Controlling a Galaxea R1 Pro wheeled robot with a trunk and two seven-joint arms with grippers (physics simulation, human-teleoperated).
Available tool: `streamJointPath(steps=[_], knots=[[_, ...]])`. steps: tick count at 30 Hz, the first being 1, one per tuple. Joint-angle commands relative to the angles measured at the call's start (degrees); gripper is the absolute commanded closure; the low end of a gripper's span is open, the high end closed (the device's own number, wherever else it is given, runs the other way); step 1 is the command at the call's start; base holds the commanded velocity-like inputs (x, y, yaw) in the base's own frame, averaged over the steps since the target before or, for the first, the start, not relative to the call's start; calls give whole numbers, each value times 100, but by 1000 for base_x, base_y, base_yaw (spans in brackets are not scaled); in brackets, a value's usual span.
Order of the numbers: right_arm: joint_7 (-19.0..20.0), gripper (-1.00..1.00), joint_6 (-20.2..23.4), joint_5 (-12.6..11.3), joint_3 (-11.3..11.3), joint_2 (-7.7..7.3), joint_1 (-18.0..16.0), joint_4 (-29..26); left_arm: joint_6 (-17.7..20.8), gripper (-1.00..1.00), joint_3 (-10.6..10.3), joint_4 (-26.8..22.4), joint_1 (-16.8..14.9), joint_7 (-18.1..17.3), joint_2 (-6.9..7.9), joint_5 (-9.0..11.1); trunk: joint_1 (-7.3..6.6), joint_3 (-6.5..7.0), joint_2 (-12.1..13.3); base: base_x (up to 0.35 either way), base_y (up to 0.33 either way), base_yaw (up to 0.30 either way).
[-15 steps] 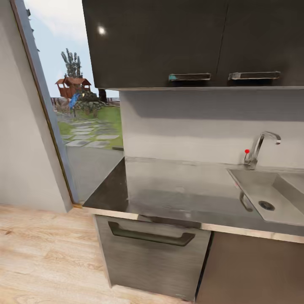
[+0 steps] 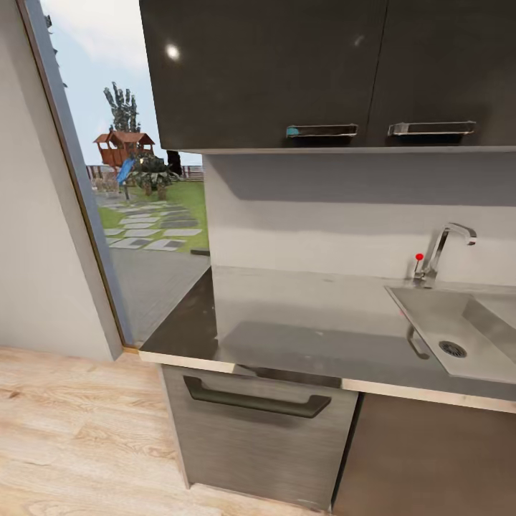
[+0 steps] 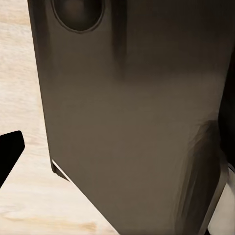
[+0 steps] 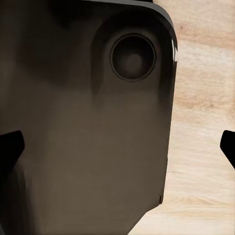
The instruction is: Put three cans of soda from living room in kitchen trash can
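The kitchen fills the head view: a grey steel table (image 2: 301, 322) across the middle, its sink (image 2: 459, 333) and chrome tap (image 2: 441, 251) at right, dark upper cabinets (image 2: 322, 64) along the top. At left, a glass door (image 2: 136, 186) shows a garden. In each wrist view dark robot bodywork hangs over light wood floor (image 4: 205, 147); the right arm's fingers are open; whether the left arm's are open or closed cannot be told.
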Motion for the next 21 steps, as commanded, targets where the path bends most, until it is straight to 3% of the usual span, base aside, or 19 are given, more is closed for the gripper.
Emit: streamJointPath(steps=[1, 8, 17, 20, 21], knots=[[0, -100, 0, 0, 0, 0, 0, 0, 0, -100, 0, 0, 0, 0, 0, 0, 0, 0, 0, 0, 0, 0], [0, -100, -2, 1, 1, 0, -2, -1, 5, -100, 2, 1, 4, 1, 0, 5, 0, 0, 0, 0, 0, 0], [15, -100, -261, 6, 16, -74, -12, -215, 0, -100, 21, -39, 3, 13, 266, -16, 0, 0, 0, 0, 0, 0], [17, -100, -357, 12, 8, -86, -11, -248, -13, -100, 14, -44, -1, -4, 190, -19, 0, 0, 0, 0, 0, 0], [17, -100, -646, 12, 6, -88, -12, -254, -14, -100, 10, -45, -1, -5, 150, -22, 0, 0, 0, 0, 0, 0]])
